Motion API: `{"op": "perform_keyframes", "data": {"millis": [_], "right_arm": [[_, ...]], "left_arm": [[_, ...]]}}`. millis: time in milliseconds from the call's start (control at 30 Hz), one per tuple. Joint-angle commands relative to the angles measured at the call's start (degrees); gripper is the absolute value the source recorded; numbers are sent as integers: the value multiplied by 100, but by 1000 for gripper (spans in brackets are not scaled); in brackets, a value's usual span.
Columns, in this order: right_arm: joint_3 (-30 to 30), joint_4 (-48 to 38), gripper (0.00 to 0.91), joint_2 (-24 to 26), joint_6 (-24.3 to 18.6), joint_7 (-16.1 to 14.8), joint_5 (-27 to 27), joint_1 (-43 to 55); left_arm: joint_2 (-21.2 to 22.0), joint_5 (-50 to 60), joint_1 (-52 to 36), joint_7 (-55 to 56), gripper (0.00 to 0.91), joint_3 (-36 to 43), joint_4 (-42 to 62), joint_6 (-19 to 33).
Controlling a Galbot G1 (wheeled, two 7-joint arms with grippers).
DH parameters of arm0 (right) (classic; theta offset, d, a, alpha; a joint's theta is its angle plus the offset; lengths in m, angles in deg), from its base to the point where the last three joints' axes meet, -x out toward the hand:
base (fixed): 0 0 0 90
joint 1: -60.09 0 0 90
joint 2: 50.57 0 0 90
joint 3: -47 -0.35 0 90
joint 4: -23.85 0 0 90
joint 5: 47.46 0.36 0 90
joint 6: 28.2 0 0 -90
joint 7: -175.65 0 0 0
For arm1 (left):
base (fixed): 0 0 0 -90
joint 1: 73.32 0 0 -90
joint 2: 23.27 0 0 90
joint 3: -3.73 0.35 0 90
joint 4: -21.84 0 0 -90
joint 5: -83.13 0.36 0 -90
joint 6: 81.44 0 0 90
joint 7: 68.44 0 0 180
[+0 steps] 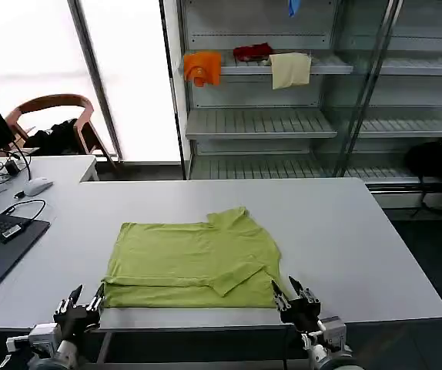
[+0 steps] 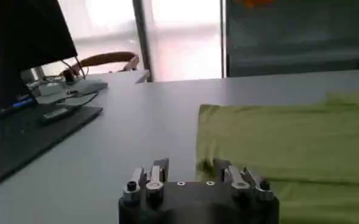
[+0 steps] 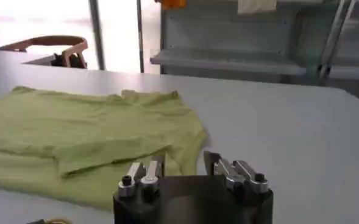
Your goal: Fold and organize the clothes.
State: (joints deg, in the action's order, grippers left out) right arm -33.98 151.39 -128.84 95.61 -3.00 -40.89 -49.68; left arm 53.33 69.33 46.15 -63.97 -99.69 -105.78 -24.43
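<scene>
Lime T-shirt [image 1: 194,262] lying partly folded on the grey table [image 1: 344,239], left gripper [image 1: 80,302] spread at its near left corner, right gripper [image 1: 294,295] spread at its near right corner, both holding nothing.

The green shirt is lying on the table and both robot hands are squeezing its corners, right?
Not quite. The green shirt does lie on the table, but the head view shows the left gripper and right gripper open at its near corners, holding nothing.
</scene>
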Motion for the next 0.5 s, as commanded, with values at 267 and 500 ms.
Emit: {"op": "perform_keyframes", "data": {"millis": [267,500], "right_arm": [[383,-2364,907,-99,27,44,360,2889],[580,-3504,907,-186,27,193,743,3700]], "left_arm": [[-878,-489,-2555,-950,907,540,1739,-55],[-1347,-668,-3519,-1034,907,1005,3007,-51]]}}
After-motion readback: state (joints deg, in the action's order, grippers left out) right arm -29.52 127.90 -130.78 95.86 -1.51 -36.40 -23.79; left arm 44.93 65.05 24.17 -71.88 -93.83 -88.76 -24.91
